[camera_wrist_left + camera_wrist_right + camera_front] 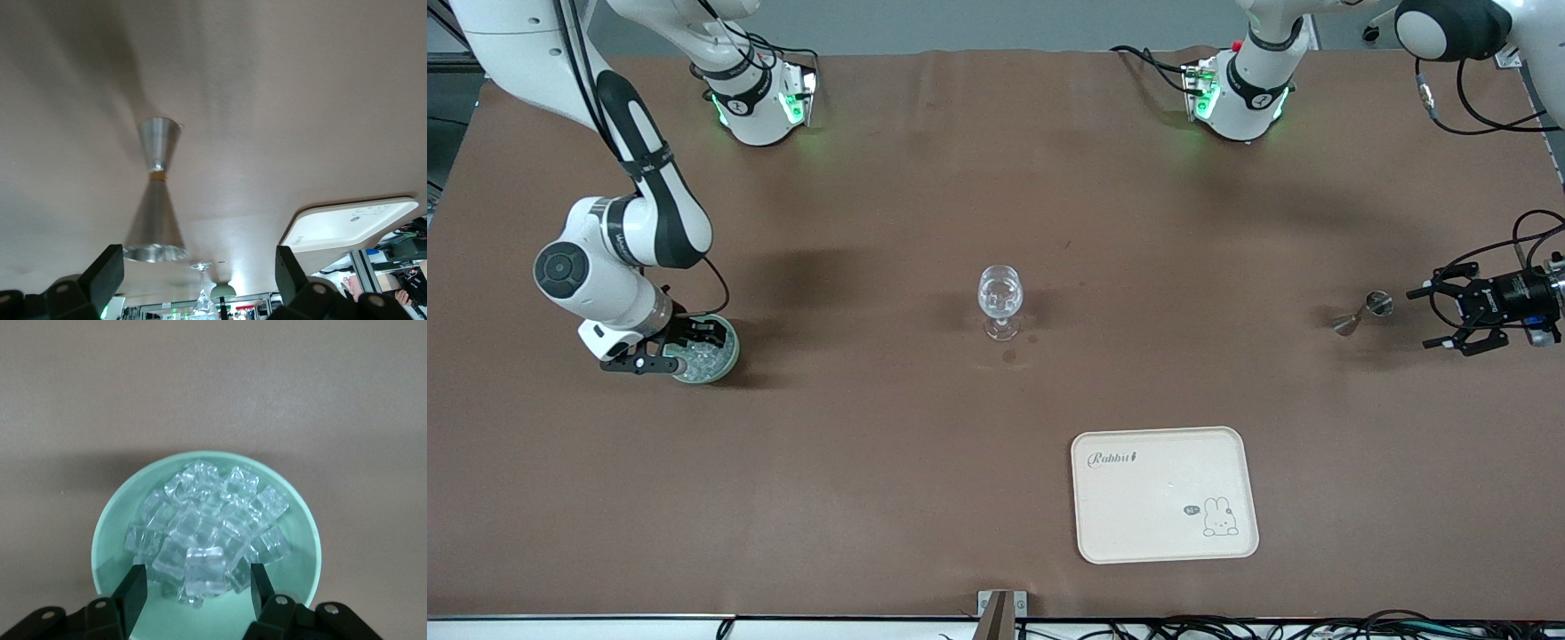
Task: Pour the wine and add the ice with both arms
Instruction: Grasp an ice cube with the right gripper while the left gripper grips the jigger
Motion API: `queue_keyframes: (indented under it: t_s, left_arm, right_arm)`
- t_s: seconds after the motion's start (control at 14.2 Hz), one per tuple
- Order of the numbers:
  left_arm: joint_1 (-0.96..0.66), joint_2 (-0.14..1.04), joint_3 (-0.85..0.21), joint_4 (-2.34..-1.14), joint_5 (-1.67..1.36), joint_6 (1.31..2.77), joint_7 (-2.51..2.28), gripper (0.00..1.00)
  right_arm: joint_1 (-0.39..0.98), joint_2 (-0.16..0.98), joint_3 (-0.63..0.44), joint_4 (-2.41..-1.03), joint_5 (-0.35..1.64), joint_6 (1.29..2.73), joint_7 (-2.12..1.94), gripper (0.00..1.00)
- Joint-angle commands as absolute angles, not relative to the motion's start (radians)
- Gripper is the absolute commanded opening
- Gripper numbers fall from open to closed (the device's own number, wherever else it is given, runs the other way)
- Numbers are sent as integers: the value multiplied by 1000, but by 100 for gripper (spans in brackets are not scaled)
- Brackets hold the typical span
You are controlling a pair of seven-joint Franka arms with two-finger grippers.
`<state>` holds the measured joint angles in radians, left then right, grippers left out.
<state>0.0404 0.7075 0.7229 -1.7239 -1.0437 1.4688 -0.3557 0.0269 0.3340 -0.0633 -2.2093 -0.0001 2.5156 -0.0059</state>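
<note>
Your brown-covered bench point(871, 498) carries four things. A stemmed glass point(1000, 300) stands at centre. At 9 o'clock from it you have a mint-green bowl point(725, 354) heaped with ice point(207, 533). At 3 o'clock a steel jigger point(1362, 313) stands upright. At 5 o'clock sits a cream rabbit-print tray point(1163, 494).

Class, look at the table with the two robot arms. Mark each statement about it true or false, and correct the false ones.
1. The ice lies in a green bowl. True.
2. The right gripper has an ice cube between its jaws. True.
3. The metal measuring cup stands upright on the tray. False: it stands upright on the table, in front of the left gripper, and the tray holds nothing.
4. The left gripper is shut. False: its jaws are open.
5. The stemmed glass stands upright mid-table. True.
</note>
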Motion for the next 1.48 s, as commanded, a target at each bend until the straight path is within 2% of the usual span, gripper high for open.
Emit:
queue_keyframes:
  t_s: [0.0,0.14,0.28,0.42,0.63,0.77,0.91,1.06,1.13,1.27,1.41]
  left_arm:
    - [49,759,762,-1678,-1066,1419,-321,100]
    - [51,819,762,-1680,-1103,1419,-241,100]
    - [37,830,758,-1709,-1138,1419,-244,100]
    - [12,828,755,-1787,-1189,1420,-238,98]
    - [-31,825,750,-1874,-1285,1425,-233,96]
    - [-31,828,750,-1875,-1298,1428,-233,93]
    - [-34,828,749,-1881,-1299,1428,-233,85]
    - [-25,830,749,-1881,-1299,1428,-219,61]
    - [-23,830,750,-1882,-1298,1428,-207,61]
    - [-18,830,750,-1885,-1293,1425,-207,61]
    - [-17,828,750,-1888,-1290,1424,-207,61]
  right_arm:
    - [14,350,-58,-2207,-12,2542,-15,71]
    - [12,357,-58,-2201,-12,2545,-15,71]
    - [14,359,-60,-2201,-12,2549,-14,71]
    - [14,359,-60,-2201,-12,2540,-14,71]
    - [14,359,-60,-2201,-12,2537,-14,65]
    - [15,359,-60,-2197,-12,2537,-12,54]
    - [14,359,-60,-2189,-12,2536,-12,42]
    - [12,359,-60,-2166,-12,2504,-14,32]
    - [12,360,-60,-2158,-12,2476,-12,27]
    - [14,360,-60,-2154,-12,2468,-12,11]
    - [14,360,-60,-2154,-11,2468,-12,11]
